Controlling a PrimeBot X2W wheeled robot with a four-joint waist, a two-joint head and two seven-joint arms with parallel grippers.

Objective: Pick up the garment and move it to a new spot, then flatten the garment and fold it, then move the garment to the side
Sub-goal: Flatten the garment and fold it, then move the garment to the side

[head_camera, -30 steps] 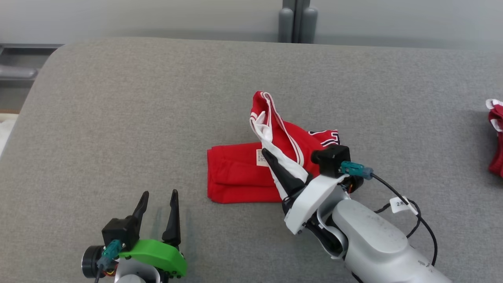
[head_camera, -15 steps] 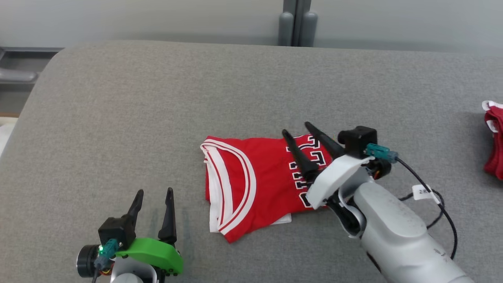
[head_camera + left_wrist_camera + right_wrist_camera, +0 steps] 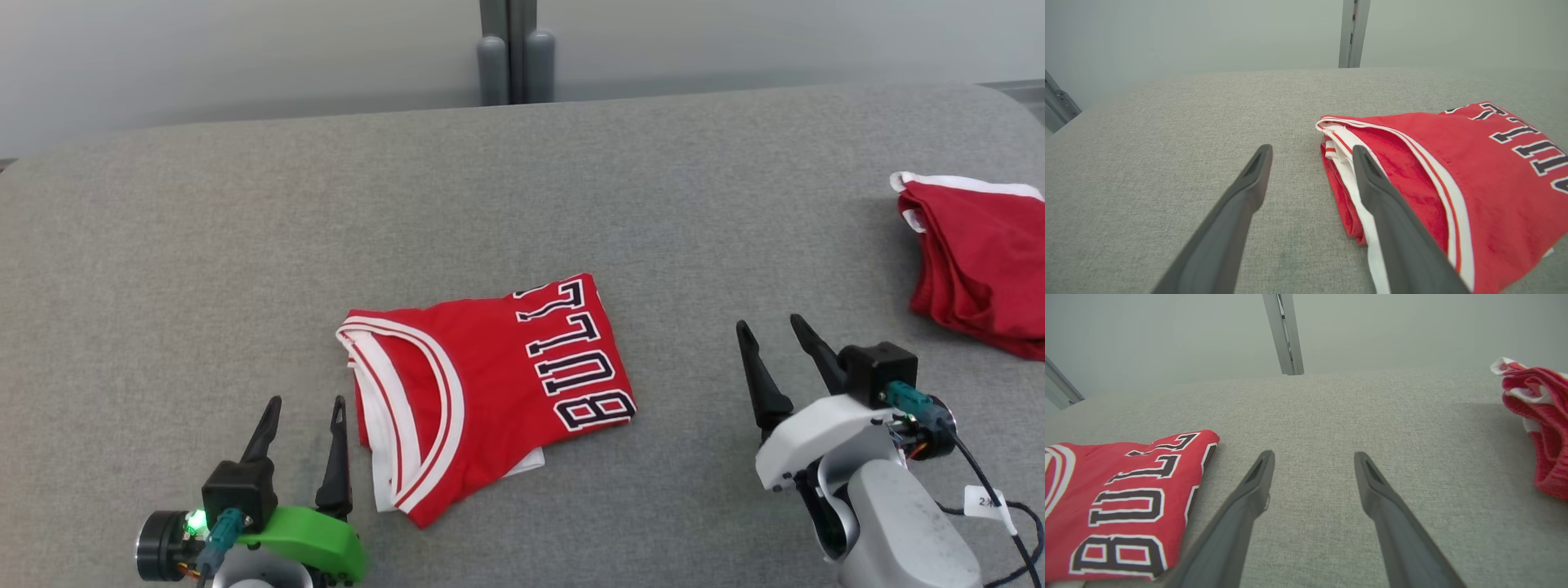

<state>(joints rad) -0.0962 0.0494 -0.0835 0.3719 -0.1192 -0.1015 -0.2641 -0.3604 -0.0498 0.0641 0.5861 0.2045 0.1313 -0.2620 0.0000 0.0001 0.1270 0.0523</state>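
Observation:
The garment (image 3: 482,384) is a red jersey with white trim and black lettering, lying folded flat on the grey padded surface (image 3: 522,204). It also appears at the right of the left wrist view (image 3: 1453,171) and at the lower left of the right wrist view (image 3: 1118,498). My left gripper (image 3: 304,407) stands open just left of the jersey's white-trimmed edge, holding nothing; in its own wrist view (image 3: 1310,153) the right finger overlaps that edge. My right gripper (image 3: 769,328) is open and empty, well to the right of the jersey, over bare surface (image 3: 1312,457).
A second red garment (image 3: 976,261) with white trim lies bunched at the far right of the surface, also seen in the right wrist view (image 3: 1539,420). A grey post (image 3: 510,53) stands behind the far edge, against a pale wall.
My right gripper laid the raised part of the jersey down, opened, let go and drew back to the right. The head camera has turned, shifting the whole picture left.

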